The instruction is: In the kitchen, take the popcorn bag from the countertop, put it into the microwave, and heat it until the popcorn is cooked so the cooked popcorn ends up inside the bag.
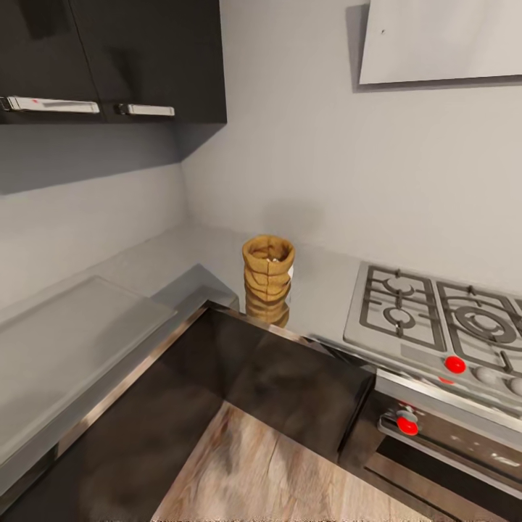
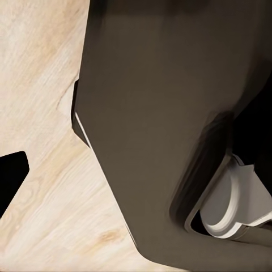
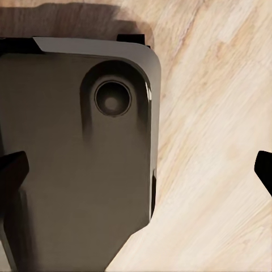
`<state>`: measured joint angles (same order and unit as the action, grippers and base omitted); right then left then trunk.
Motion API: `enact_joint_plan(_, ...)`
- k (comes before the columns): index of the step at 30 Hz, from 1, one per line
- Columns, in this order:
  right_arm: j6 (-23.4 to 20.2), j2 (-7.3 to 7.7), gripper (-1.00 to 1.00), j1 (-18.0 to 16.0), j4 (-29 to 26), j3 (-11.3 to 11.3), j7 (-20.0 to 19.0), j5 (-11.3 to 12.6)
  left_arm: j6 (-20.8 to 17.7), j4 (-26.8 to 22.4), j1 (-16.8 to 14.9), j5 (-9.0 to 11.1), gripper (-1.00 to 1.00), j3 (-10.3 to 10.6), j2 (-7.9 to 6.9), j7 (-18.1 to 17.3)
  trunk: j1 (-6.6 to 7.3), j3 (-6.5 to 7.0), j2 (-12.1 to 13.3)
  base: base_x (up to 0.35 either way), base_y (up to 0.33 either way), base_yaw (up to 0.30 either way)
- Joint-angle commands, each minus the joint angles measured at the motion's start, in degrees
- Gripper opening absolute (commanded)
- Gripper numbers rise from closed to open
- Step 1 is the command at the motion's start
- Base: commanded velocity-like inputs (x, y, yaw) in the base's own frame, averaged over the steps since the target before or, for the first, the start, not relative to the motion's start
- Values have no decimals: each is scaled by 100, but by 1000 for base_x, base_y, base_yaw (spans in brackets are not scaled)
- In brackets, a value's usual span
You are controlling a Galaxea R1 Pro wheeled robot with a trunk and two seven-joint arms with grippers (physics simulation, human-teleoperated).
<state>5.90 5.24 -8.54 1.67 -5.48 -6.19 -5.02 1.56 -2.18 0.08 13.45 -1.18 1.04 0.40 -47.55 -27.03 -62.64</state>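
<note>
Standing upright near the inner corner of the countertop, close to its front edge where the metal trim turns, the popcorn bag shows its rolled rim and dark mouth to the head camera, with a faint reflection beneath it on the grey slab. A gas hob sits well apart from it along the same counter, red knobs below on the oven front, and dark wall cabinets hang above the other run. The step in hand looks like the approach: I judge the base should close on the corner squarely, stopping short of the cabinet fronts, and the trunk should bring an arm level with the bag's ridged middle so the thin paper is pinched gently rather than crushed or tipped. Both wrist cameras look down past the robot's dark base at the light wood floor, so the arms hang low, well away from the bag. The right gripper shows dark fingertips spread wide with nothing between them; the left gripper's opening I cannot tell, since a single dark tip is visible.
</note>
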Motion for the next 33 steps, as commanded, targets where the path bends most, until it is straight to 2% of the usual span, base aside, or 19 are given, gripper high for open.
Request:
enact_joint_plan(1, 34, 3, 100, -7, 19, -49, -14, -52, 11, -5, 1, 26, 100, -7, 2, 4, 0, -14, -3, 0, 0, 0)
enact_joint_plan(7, 34, 9, 100, -7, 18, -49, -14, -52, 11, -7, 1, 26, 100, -13, 2, 4, 0, -51, -3, 0, 0, 0)
enact_joint_plan(33, -28, -12, 100, -7, -35, -31, -62, -132, 4, -2, 1, -5, 100, 18, 2, -49, 0, -53, -3, 0, 0, 0)
